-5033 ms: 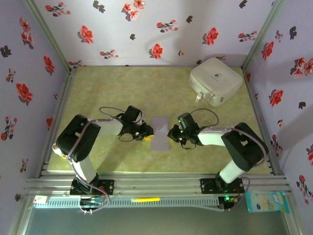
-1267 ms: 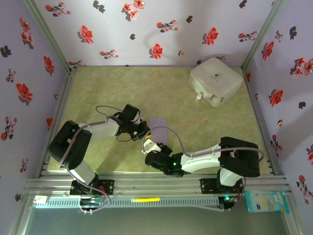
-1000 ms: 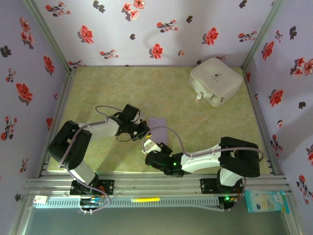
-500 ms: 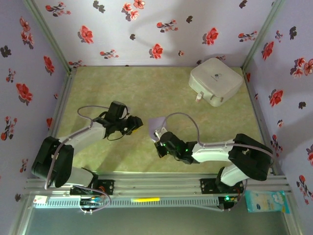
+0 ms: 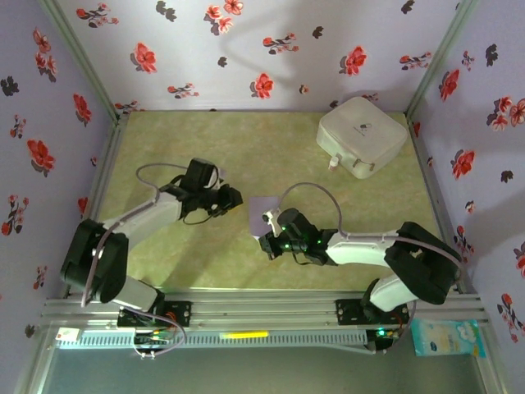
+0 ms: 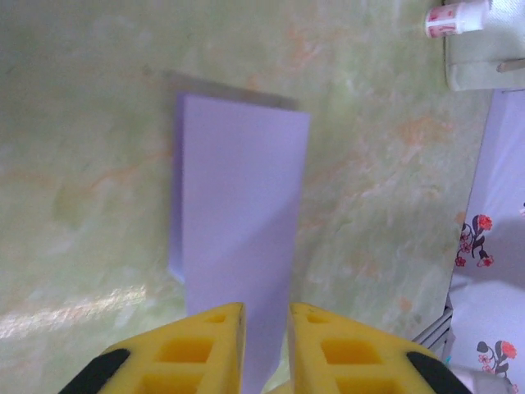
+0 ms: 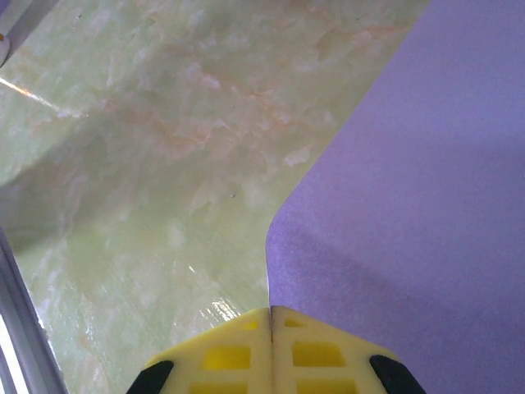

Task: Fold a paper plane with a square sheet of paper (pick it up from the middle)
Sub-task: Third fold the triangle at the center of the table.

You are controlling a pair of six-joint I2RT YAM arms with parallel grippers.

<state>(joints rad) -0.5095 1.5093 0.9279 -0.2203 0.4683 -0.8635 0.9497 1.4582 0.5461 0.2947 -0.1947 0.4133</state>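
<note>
Right wrist view puts the right gripper (image 7: 271, 318) clenched tight, yellow tips meeting. The near edge of the lavender paper sheet (image 7: 410, 180) runs straight into that seam, so it looks nipped there. My guess is the hold keeps that edge up off the green table (image 7: 123, 164) so a fold can be turned over.

From above, the sheet lies mid-table between the two arms, well apart from the white rounded box (image 5: 362, 136) in the far right corner. It reads as a narrow rectangle, probably already doubled over once.

The left gripper (image 6: 265, 332) faces the sheet's other side, lined up along its length as if to pin or press a crease. Its jaws stand a slit apart with lavender showing in the gap, but I cannot tell whether they nip the paper or just hang above it.

No crease line is plain to me. The sheet's near end is cut off behind the left fingers (image 6: 201, 349). A small red-and-white object (image 6: 455, 18) is too cropped to name.
</note>
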